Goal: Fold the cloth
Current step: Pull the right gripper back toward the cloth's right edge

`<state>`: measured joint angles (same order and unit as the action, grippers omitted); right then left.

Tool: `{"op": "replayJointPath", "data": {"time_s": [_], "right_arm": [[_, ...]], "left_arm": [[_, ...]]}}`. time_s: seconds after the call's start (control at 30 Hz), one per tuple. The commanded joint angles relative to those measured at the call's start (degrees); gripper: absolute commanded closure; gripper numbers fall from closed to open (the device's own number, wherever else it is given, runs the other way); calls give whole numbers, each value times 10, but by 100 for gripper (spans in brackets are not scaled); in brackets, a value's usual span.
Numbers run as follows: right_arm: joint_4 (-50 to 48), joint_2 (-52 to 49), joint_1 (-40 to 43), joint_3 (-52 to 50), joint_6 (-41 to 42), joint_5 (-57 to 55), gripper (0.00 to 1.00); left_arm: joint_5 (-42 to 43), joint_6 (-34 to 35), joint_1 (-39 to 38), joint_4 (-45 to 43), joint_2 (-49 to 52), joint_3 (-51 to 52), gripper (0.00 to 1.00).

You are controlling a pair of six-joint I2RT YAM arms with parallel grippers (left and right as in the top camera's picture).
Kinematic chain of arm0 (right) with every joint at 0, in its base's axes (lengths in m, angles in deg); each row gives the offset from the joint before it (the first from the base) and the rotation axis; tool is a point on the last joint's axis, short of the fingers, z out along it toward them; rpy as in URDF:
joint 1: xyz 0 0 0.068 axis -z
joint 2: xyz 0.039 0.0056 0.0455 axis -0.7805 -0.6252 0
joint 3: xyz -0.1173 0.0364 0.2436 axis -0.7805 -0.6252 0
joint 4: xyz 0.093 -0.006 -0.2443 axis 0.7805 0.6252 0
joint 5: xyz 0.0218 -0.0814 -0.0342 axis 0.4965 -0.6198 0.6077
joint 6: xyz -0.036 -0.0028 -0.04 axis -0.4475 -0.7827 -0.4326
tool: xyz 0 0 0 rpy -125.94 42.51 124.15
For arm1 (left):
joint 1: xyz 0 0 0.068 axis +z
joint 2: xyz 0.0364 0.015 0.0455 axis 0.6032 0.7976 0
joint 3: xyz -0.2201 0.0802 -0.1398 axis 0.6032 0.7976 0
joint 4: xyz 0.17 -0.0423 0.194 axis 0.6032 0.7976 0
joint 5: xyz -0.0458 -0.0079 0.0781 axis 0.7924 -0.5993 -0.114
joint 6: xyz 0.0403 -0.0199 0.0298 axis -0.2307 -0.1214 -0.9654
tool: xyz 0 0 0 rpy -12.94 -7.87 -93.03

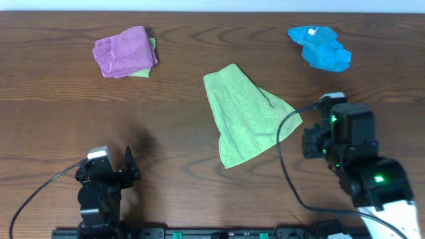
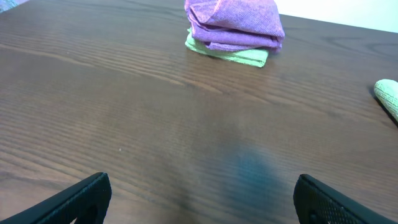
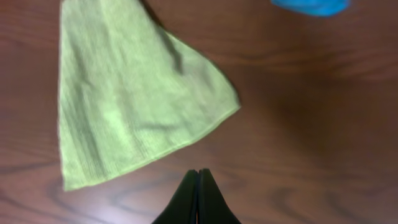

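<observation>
A light green cloth (image 1: 244, 115) lies flat mid-table, folded into a rough triangle. It also shows in the right wrist view (image 3: 127, 93), and its edge shows at the right of the left wrist view (image 2: 388, 94). My right gripper (image 3: 198, 177) is shut and empty, above bare wood just off the cloth's right corner; in the overhead view it is the right arm (image 1: 312, 143). My left gripper (image 2: 200, 196) is open and empty near the front left (image 1: 106, 174), far from the cloth.
A folded purple cloth (image 1: 123, 50) lies on a folded green one (image 1: 141, 72) at the back left, also in the left wrist view (image 2: 235, 25). A crumpled blue cloth (image 1: 320, 48) lies at the back right. Its edge shows in the right wrist view (image 3: 311, 6).
</observation>
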<state>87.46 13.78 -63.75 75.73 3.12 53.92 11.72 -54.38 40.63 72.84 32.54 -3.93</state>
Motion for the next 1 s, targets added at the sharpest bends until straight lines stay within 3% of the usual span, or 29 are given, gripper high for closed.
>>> {"op": "replayJointPath", "data": {"time_s": [0.0,0.17,0.53,0.57,0.6,0.63,0.73,0.77,0.8,0.97], "right_arm": [[-55,-3,4,-54,46,55,99],[-182,-36,5,-130,63,51,98],[-246,-131,5,-148,66,46,99],[-246,-131,5,-147,66,46,94],[-245,-131,5,-147,66,46,81],[-245,-131,5,-147,66,46,60],[-245,-130,5,-147,66,46,16],[-245,-131,5,-147,66,46,6],[-245,-130,5,-147,66,46,1],[-241,-125,5,-143,63,46,1]], "left_arm": [[-6,6,-2,2,-3,10,5],[-6,6,-2,2,-3,10,5],[-6,6,-2,2,-3,10,5],[-6,6,-2,2,-3,10,5],[-6,6,-2,2,-3,10,5],[-6,6,-2,2,-3,10,5],[-6,6,-2,2,-3,10,5],[-6,6,-2,2,-3,10,5],[-6,6,-2,2,-3,10,5],[5,7,-2,2,-3,10,5]]}}
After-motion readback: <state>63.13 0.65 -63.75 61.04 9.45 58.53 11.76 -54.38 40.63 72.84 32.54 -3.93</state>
